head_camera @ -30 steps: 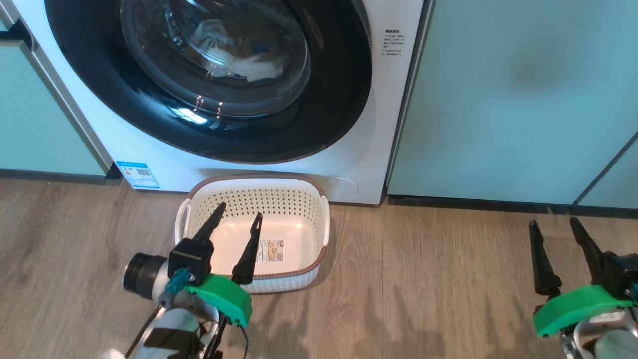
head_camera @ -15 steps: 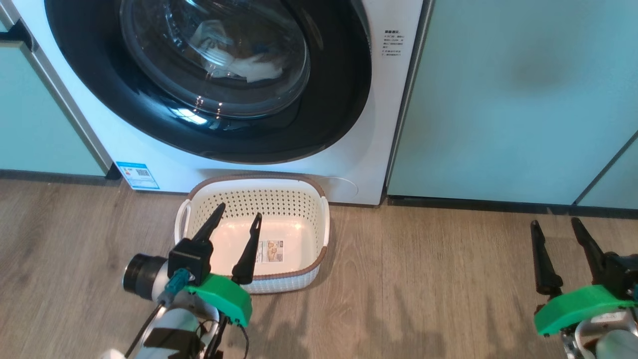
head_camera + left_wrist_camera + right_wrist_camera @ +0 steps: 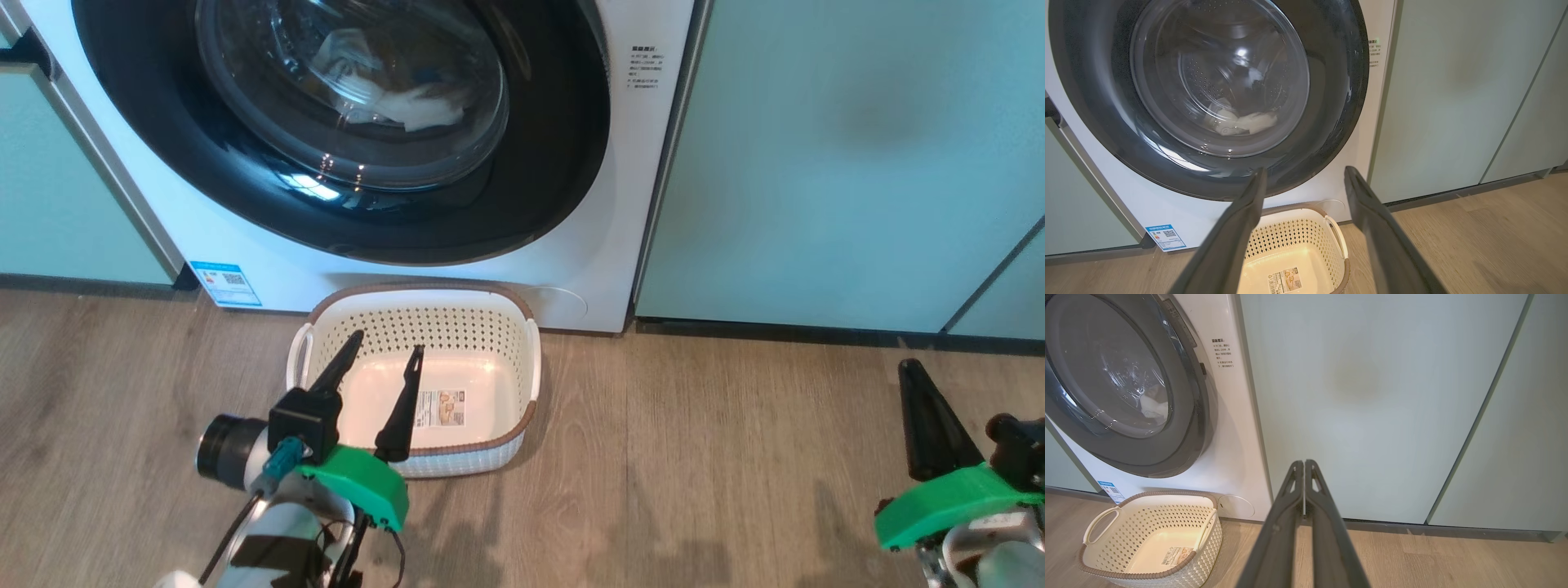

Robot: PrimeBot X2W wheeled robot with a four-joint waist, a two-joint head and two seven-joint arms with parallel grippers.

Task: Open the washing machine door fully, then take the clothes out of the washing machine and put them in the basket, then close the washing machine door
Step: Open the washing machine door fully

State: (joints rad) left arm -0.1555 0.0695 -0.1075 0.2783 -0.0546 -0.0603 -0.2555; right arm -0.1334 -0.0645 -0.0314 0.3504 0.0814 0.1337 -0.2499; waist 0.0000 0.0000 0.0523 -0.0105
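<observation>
I see my left gripper (image 3: 389,341) spread wide and empty over the perforated cream plastic basket's (image 3: 535,367) near rim. My right gripper (image 3: 908,365) is pinched together, empty, above the wood-plank floor (image 3: 694,457) well to the basket's right.

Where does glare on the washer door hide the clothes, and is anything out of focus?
Head view: bright reflections streak the lower glass of the washing machine door, yet the clothes read as a pale patch. Left wrist view: a glare spot on the glass; the left gripper looks soft close up. Right wrist view: the door looks washed-out grey.
</observation>
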